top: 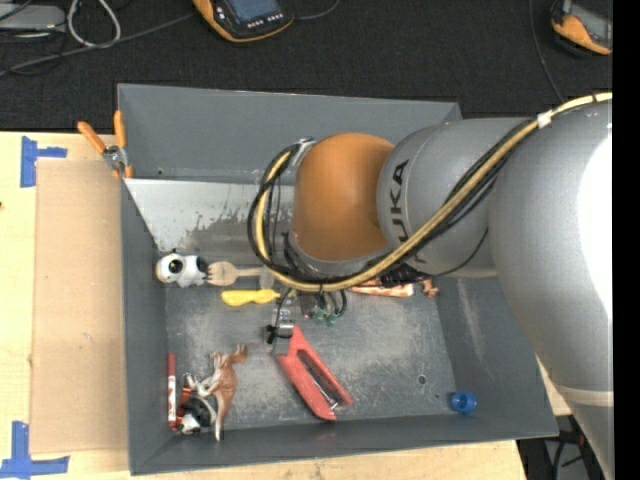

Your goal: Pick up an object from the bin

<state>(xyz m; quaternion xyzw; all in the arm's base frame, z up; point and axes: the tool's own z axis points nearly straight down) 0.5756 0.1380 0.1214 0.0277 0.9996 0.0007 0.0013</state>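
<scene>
**Q:** What surface is this, and what is around it?

**A:** A grey metal bin (140,368) seen from above. Its floor is scuffed and dusty, with a paler worn wall at 11 o'clock. Beyond the rim at 12 o'clock lies a black surface with cables (90,13) and an orange-and-black handheld device (240,6).

**Q:** Where is the robot?

**A:** A big silver arm (470,198) comes in from 3 o'clock. Its orange cover (340,198) hangs over the middle of the bin. The gripper (283,330) peeks out below the cover; I cannot tell if it is released or clenched.

**Q:** What lies closest to it?

**A:** A flat red tool (312,378), slanting away from the gripper toward 5 o'clock, its top end just beside the gripper. A yellow piece (248,296) sits near at 10 o'clock.

**Q:** Anything else?

**A:** A white toy with a black eye (175,268) at 9 o'clock, a heap of small toy animals (210,393) at 8 o'clock, and a blue ball (460,402) at 4 o'clock.
</scene>
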